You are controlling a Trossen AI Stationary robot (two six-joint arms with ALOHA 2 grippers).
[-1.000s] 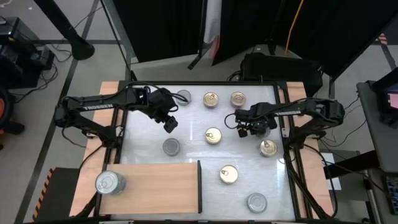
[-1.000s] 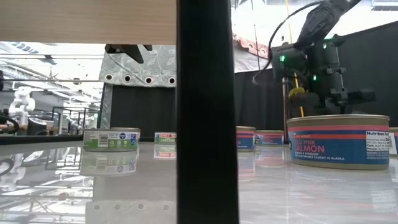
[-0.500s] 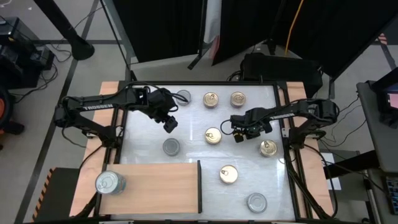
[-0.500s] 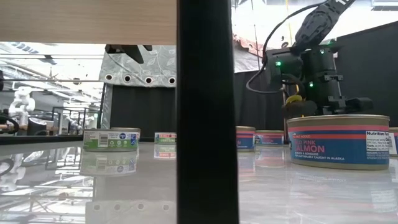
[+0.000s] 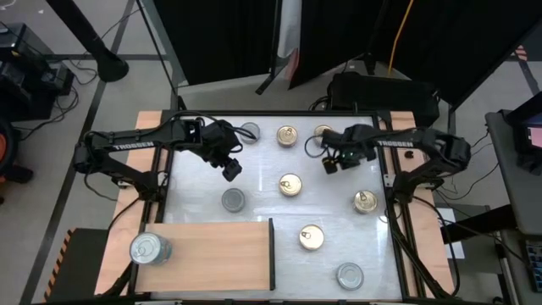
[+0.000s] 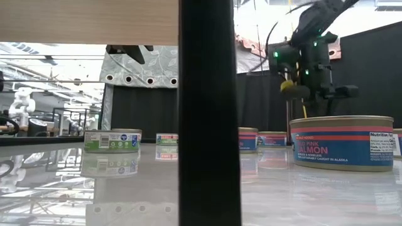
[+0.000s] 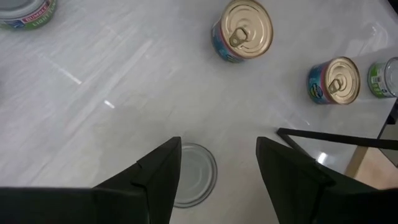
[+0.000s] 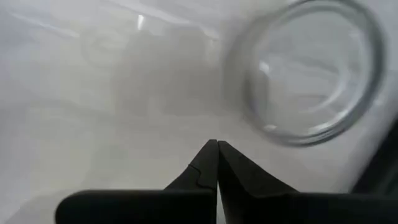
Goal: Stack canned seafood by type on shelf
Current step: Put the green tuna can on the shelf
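Wooden shelf (image 5: 212, 250) carrying one silver tin (image 5: 149, 248); beyond its far edge, the silver-lidded tin (image 7: 194, 183) beneath the open left gripper (image 7: 217, 163), rigid, smooth, probably weighty, best pinched across its wall; right gripper (image 8: 217, 163) closed, empty

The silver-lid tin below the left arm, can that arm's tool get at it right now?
Probably yes. The left tool hangs open right above the silver-lid tin, with bare tabletop around it and no other tin close by.
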